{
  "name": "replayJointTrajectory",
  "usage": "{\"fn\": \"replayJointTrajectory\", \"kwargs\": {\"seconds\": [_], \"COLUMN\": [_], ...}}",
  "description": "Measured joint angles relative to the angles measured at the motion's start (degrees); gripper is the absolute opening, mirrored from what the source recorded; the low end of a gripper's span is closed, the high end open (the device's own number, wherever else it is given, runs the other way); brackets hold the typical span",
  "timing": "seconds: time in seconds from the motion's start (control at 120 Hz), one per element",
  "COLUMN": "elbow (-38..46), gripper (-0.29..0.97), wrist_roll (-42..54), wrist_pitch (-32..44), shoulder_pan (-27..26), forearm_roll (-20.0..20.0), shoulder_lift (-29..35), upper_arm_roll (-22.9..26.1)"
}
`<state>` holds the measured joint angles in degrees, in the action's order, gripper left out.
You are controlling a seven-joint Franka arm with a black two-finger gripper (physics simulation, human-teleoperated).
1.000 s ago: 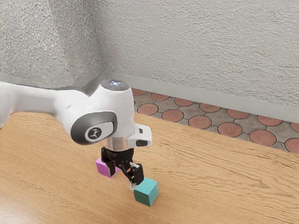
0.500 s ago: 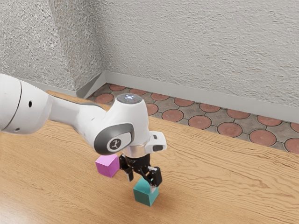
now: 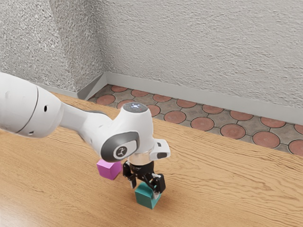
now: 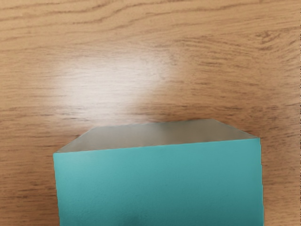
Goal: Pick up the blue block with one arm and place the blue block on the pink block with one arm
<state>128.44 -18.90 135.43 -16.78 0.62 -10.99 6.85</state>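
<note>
In the exterior view, the white arm (image 3: pixel 71 123) is seen coming in from the left and bending down over the wooden counter (image 3: pixel 227 179). The black gripper (image 3: pixel 145 185) is pointed straight down at the blue block (image 3: pixel 147 198), which is rendered in a teal shade and rests on the counter near the front edge of the scene. The fingers (image 3: pixel 158 183) are held wide, one at each side of the block's upper part; no closing grip on its faces can be made out. The pink block (image 3: pixel 109 169) is set on the counter just to the left of the blue block and slightly farther back, apart from it and partly covered by the arm's wrist. Behind the counter, a floor of round reddish tiles (image 3: pixel 227 125) and a rough grey wall (image 3: pixel 199 42) are shown.

In the wrist view, the blue block (image 4: pixel 160 183) is seen directly under the hand, its top face flat and square to the camera. The wood grain of the counter (image 4: pixel 141 56) is spread beyond it, with a pale sheen on it.
</note>
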Motion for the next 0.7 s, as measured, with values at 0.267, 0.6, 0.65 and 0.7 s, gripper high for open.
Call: {"fn": "replayJointTrajectory", "kwargs": {"seconds": [0.267, 0.6, 0.65, 0.7], "elbow": [-1.9, -1.9, -2.0, -2.1], "gripper": [0.68, 0.50, 0.46, 0.44], "wrist_roll": [-0.3, -0.6, -0.7, -0.7], "wrist_pitch": [0.2, 0.3, 0.3, 0.3], "shoulder_pan": [0.4, 0.4, 0.4, 0.4], "forearm_roll": [-0.5, -0.8, -0.8, -0.8], "shoulder_lift": [-3.0, -3.8, -4.1, -4.3], "upper_arm_roll": [-0.1, 0.0, 0.0, 0.1]}}
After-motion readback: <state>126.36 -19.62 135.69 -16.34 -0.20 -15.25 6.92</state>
